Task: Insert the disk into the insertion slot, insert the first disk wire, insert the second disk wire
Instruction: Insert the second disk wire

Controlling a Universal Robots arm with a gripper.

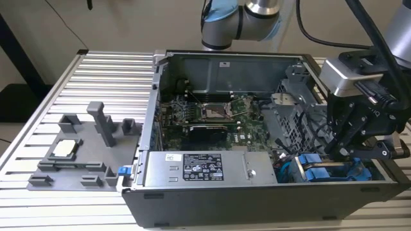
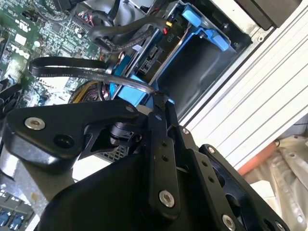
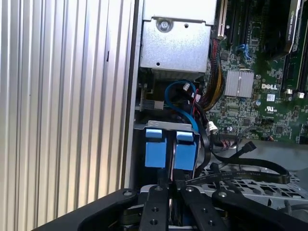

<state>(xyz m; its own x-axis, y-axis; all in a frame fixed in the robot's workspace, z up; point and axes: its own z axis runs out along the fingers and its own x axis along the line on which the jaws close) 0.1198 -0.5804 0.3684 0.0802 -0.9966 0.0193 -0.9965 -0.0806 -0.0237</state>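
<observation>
Disk [image 3: 171, 154] sat in the insertion slot [image 1: 334, 171] at the case's corner beside the power-supply box [image 1: 199, 168], directly below your gripper [image 1: 340, 151]. Long axis ran down into the bay. Fingers looked pressed together on a black cable [image 2: 91, 72].

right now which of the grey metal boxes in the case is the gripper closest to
The drive cage with blue rails, directly under the gripper. The labelled power-supply box lies further toward the exterior view's left.
</observation>
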